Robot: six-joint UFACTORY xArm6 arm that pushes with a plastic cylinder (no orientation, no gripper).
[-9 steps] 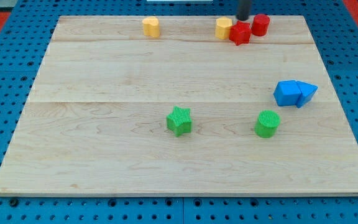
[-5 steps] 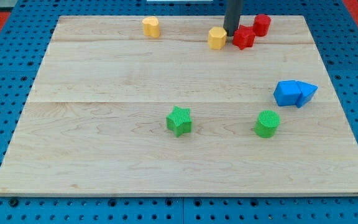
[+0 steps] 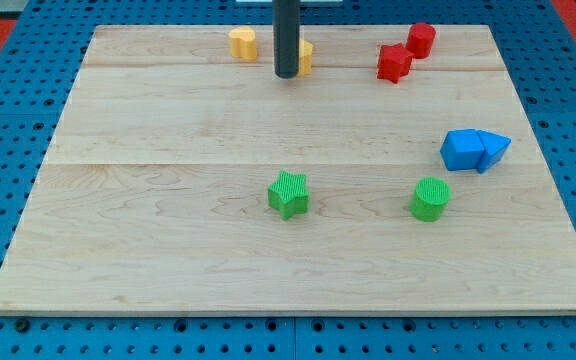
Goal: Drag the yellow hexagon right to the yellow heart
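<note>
Nearest you, the wooden board (image 3: 168, 250) is bare along its front edge. Farther in sit the green star (image 3: 288, 194) and, to its right, the green cylinder (image 3: 430, 198). Beyond them at the right edge two blue blocks (image 3: 475, 150) press together; one looks like a cube, the other wedge-shaped.

At the far edge you find the work. The yellow heart (image 3: 242, 42) sits a little left of centre. My tip (image 3: 286, 75) rests on the board just right of it, and the rod hides most of the yellow hexagon (image 3: 306, 56), which peeks out on the rod's right side, apparently touching it. There are no jaws to open or close here; the tool is a plain rod, and it clamps nothing. The red star (image 3: 393, 62) and red cylinder (image 3: 420, 39) stand close together to the right.

Watch the geometry: the tip seems to stand between the hexagon and the heart, so a push toward the heart from here would leave the hexagon behind, or strike the heart and shove it away. Sweeping round the hexagon near the far edge risks nudging it off the board. Since the rod covers the contact, you cannot tell exactly how the hexagon sits.

The board is pale, smooth planks, so blocks will probably slide and spin easily. Around it is a blue perforated table (image 3: 28, 340), with red at the far corners.
</note>
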